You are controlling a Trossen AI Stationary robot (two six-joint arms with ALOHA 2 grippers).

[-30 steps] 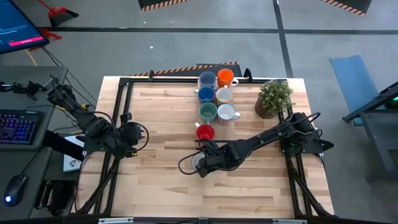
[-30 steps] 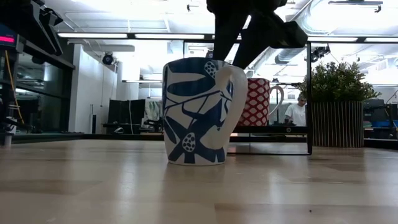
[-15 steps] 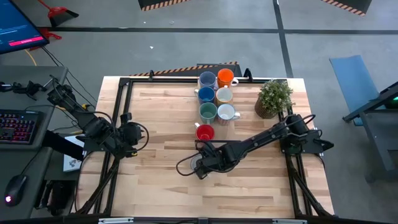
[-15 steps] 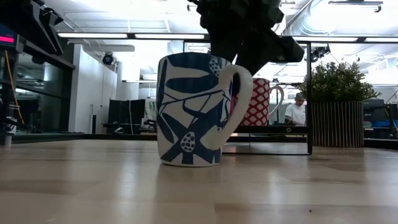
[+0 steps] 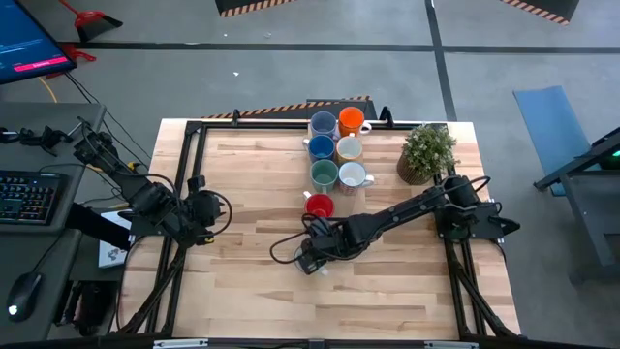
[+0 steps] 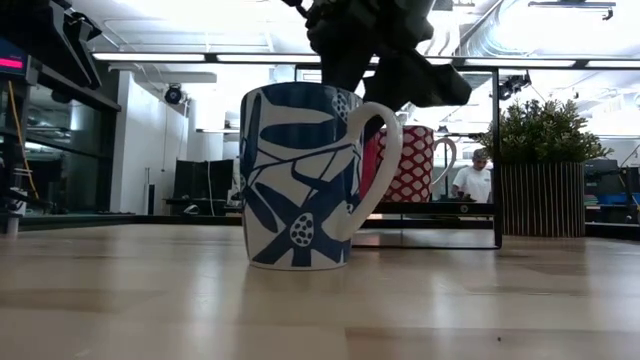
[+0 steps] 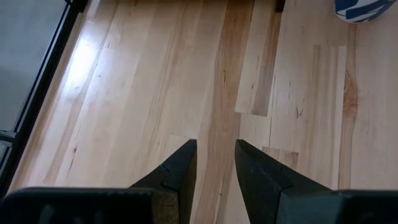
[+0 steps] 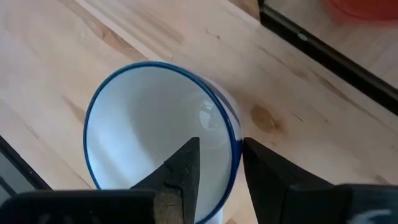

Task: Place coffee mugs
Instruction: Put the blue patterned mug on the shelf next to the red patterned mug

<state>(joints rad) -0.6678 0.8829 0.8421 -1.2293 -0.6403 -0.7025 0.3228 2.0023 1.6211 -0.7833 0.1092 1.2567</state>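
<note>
A white mug with a blue leaf pattern (image 6: 295,180) stands upright at the table's middle. It also shows in the right wrist view (image 8: 143,124). My right gripper (image 8: 221,146) is part open over its rim from above and hides most of it in the high view (image 5: 310,254). Seven mugs stand in two rows at the far middle: light blue (image 5: 323,124), orange (image 5: 351,120), dark blue (image 5: 321,147), cream (image 5: 349,148), green (image 5: 324,174), white (image 5: 353,176) and red (image 5: 319,206). My left gripper (image 5: 208,211) waits at the table's left edge, its fingers a little apart and empty. My right gripper is round the patterned mug's rim (image 8: 231,134), near the handle side (image 6: 385,170), but does not hold it yet. One finger (image 8: 186,162) is inside the mug and one (image 8: 267,168) is outside, not yet pinching the wall. The fingers come from above, pointing down. The mug is upright, its base at the table's surface.
A potted green plant (image 5: 426,153) stands at the far right, close to my right arm. A black frame (image 5: 194,155) runs round the tabletop. Bare wood lies left of the mug rows and along the near side (image 5: 252,291).
My right gripper has gone a little toward the table's left and near edges with the patterned mug. The mug stays upright and low at the table, and it shows larger in the low view.
</note>
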